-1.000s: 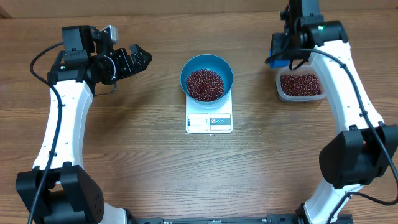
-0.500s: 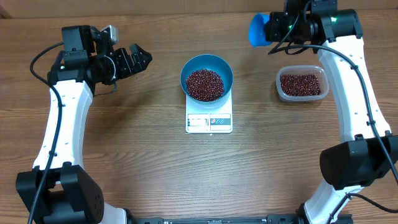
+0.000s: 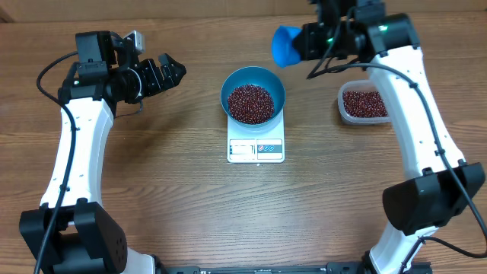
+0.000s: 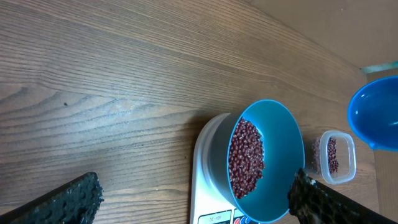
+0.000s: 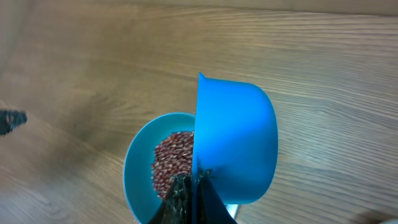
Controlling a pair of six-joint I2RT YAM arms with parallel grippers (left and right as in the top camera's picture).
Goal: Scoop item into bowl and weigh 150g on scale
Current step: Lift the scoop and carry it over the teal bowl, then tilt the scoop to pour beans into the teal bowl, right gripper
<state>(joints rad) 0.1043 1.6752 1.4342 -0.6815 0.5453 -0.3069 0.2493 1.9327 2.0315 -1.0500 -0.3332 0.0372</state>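
The blue bowl (image 3: 253,94) sits on the white scale (image 3: 256,150) at mid-table, with a heap of red-brown beans (image 3: 250,103) inside. My right gripper (image 3: 308,39) is shut on a small blue scoop (image 3: 287,46), held in the air just behind and to the right of the bowl. In the right wrist view the scoop (image 5: 239,143) stands on edge over the bowl (image 5: 140,168), with the right gripper (image 5: 196,186) pinching its rim. My left gripper (image 3: 171,72) hangs open well left of the bowl; its wrist view shows bowl (image 4: 273,155), beans (image 4: 245,155) and scoop (image 4: 376,112).
A clear plastic tub (image 3: 365,105) with more beans stands to the right of the scale, below my right arm. It also shows in the left wrist view as the tub (image 4: 333,155) beyond the bowl. Bare wood surrounds the scale.
My right arm has swung left with the scoop, from above the tub to a spot behind the bowl's right rim. The left arm has not moved.
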